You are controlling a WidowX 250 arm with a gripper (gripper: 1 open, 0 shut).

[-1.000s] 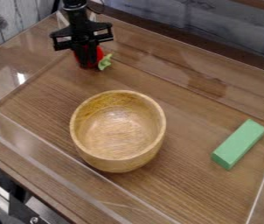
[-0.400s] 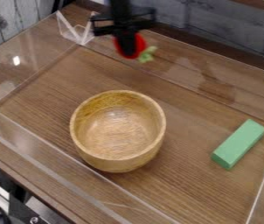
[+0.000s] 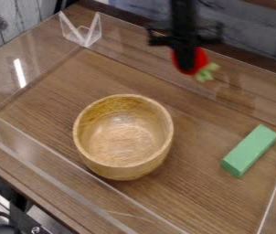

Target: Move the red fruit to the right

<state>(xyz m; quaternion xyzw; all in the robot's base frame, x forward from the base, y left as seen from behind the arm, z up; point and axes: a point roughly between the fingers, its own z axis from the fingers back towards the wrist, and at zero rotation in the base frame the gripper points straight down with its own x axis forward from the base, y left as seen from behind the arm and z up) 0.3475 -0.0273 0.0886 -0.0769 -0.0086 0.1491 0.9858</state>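
Red and blurred, the toy strawberry [image 3: 193, 62] with its green leafy cap [image 3: 206, 75] hangs beneath the black gripper [image 3: 181, 44], over the far part of the counter [image 3: 73, 87], right of its middle. The fingers appear narrowed on the fruit. Compared with a moment ago, when both were further left, fruit and gripper have travelled well rightward; the transfer thus seems well advanced, with lowering and release probably remaining. Nearer lies the wooden bowl [image 3: 124, 174], and toward the right edge the green rectangular block [image 3: 249, 151], both unmoved.
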